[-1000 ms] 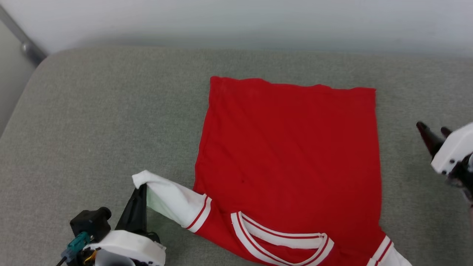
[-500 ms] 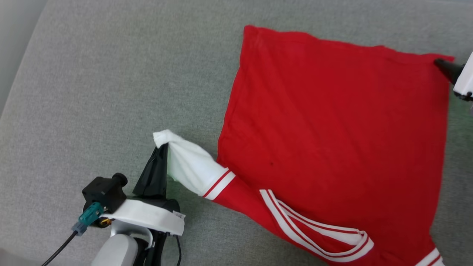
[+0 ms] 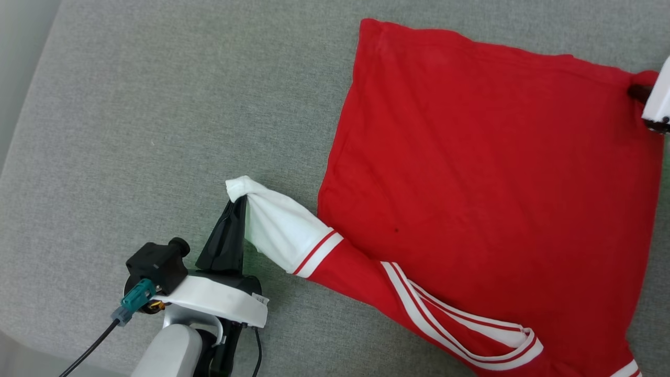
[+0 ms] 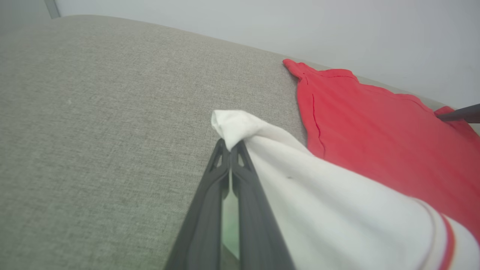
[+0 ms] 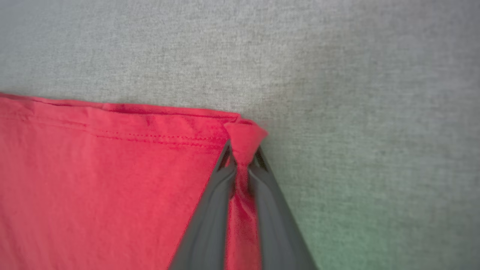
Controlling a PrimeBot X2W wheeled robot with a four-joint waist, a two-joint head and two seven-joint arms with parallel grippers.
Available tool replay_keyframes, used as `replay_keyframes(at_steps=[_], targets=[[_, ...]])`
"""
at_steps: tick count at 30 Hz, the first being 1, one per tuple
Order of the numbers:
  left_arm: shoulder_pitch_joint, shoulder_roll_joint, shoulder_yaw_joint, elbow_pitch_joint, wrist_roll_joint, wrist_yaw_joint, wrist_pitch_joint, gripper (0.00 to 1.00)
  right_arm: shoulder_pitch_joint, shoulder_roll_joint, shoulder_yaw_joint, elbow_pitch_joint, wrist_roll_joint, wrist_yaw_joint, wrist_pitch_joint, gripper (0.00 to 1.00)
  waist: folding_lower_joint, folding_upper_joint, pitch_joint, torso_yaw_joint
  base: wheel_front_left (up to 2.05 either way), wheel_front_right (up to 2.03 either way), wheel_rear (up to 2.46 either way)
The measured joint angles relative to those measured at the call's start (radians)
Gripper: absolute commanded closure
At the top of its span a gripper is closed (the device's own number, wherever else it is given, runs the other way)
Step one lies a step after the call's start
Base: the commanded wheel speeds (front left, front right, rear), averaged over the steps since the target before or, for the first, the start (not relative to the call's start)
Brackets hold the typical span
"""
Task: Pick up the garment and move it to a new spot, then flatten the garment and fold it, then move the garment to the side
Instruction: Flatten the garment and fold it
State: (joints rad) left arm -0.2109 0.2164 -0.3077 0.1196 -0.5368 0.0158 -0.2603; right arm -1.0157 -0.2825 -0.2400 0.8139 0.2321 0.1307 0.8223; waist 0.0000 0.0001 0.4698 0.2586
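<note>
Since a second ago your right gripper (image 5: pixel 242 152) has come in from beside the garment (image 3: pixel 487 173) and closed on its far hem corner. Red cloth is pinched up between the two dark fingers, at about 2 o'clock in the head view. Your left gripper (image 4: pixel 229 144) is clamped tight on the end of the white sleeve (image 3: pixel 277 230), near 9 o'clock. That sleeve is bunched over the fingertips and raised a little off the grey cushion (image 3: pixel 131 131). You have the garment lying flat, plain red side up, from the centre out to 3 o'clock, its striped collar (image 3: pixel 471 327) toward 5 o'clock.
</note>
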Motion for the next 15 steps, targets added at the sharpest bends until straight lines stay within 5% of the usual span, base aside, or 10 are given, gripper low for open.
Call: replay_keyframes(at_steps=[15], targets=[[0.112,-0.002,0.028,0.066,0.0,-0.002,0.002,1.0,0.145,-0.117,0.164,-0.13,0.046,0.0,-0.115,1.0,0.0,0.0,-0.229,-0.046,0.0,0.0,0.0]])
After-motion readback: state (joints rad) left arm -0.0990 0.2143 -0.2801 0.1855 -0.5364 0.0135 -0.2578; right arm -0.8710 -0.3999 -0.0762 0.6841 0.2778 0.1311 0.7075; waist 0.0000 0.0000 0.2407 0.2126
